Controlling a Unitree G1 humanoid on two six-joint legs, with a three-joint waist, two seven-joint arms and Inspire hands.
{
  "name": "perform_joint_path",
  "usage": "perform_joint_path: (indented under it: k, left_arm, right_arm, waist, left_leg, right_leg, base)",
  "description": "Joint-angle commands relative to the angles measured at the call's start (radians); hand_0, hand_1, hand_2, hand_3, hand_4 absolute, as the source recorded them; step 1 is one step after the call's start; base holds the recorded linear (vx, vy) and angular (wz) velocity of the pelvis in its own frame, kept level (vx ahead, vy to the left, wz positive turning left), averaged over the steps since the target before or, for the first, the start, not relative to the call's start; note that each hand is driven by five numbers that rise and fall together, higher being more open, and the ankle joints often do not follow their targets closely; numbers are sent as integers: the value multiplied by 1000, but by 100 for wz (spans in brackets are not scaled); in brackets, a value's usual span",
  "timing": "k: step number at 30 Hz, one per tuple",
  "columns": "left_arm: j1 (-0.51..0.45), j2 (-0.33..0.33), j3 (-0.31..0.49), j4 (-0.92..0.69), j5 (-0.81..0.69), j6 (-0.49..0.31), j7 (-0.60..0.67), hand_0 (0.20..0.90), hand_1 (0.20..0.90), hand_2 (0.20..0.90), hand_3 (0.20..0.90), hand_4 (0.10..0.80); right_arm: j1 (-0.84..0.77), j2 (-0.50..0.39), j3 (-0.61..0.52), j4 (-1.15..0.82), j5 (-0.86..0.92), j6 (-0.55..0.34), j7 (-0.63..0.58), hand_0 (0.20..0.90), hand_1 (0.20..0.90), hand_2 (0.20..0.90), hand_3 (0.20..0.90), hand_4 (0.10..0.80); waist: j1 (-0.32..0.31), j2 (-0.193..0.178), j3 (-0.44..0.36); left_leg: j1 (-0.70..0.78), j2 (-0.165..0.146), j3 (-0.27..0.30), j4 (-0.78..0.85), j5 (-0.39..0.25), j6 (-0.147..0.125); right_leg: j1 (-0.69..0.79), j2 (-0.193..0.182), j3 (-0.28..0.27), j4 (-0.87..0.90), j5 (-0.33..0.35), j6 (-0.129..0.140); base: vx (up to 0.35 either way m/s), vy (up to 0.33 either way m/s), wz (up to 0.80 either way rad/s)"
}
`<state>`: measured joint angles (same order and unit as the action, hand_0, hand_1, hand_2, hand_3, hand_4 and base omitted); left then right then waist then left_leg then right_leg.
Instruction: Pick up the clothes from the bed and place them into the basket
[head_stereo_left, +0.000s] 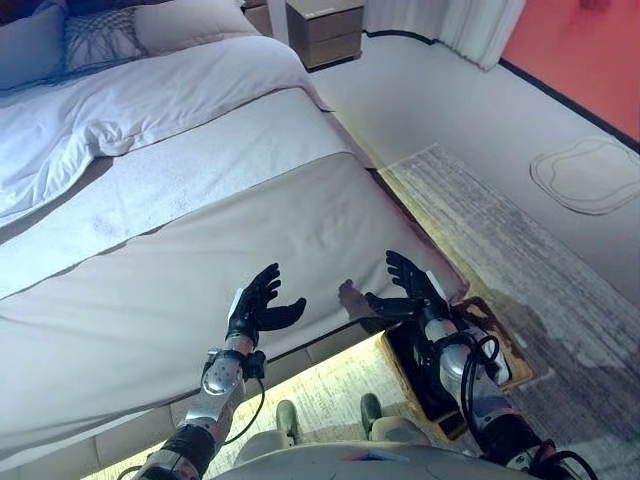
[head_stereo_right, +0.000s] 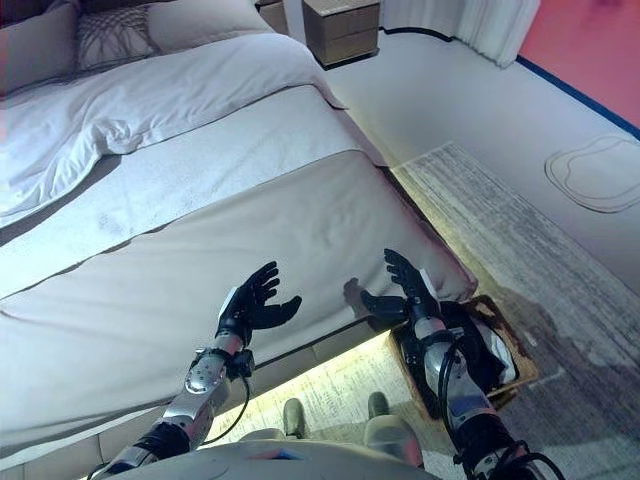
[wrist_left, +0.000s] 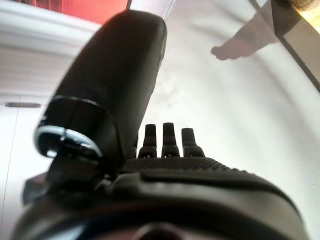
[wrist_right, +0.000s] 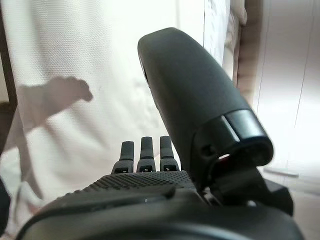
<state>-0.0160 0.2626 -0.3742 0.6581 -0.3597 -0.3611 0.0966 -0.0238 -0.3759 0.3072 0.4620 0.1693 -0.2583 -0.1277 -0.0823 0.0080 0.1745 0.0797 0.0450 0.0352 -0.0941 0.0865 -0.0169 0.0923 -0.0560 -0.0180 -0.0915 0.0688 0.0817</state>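
The bed (head_stereo_left: 200, 240) has a smooth beige cover at the near end, with a white duvet (head_stereo_left: 130, 100) further back. A brown wicker basket (head_stereo_right: 523, 360) stands on the floor at the bed's near right corner, with dark and white clothes (head_stereo_right: 482, 352) inside. My left hand (head_stereo_left: 255, 305) is open and empty, held over the bed's near edge. My right hand (head_stereo_left: 412, 290) is open and empty, above the bed's corner and just over the basket. Both wrist views show straight fingers (wrist_left: 164, 140) (wrist_right: 142, 152) in front of the pale cover.
Pillows (head_stereo_left: 100, 40) lie at the head of the bed. A wooden nightstand (head_stereo_left: 325, 30) stands beyond it. A grey rug (head_stereo_left: 500, 230) runs along the bed's right side, and a pale round mat (head_stereo_left: 590, 175) lies on the floor further right.
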Motion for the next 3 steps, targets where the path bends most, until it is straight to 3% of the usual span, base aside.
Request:
perform_joint_path:
  k: [1,3]
  left_arm:
    - [-50,42,28,-6,34,-64,-66,900,900,900,900,800]
    - [-35,55,35,-21,10,-71,-123,900,900,900,900,800]
  right_arm:
    - [-79,-40,-3,-98,-50,-169,-22,900,900,900,900,800]
    - [-88,-61,-15,-95,-36,-175,-33,900,900,900,900,800]
  waist:
    - [29,-47,-75]
    - [39,-48,-74]
  left_leg:
    - [48,-19,-10,28,-173,21]
    - [48,-19,-11,33,-177,23]
  right_leg:
    - [-19,-12,-11,48,-73,13]
    - [-13,-15,-19,49,-76,13]
  base:
    - [27,-12,7]
    - [32,-6,13]
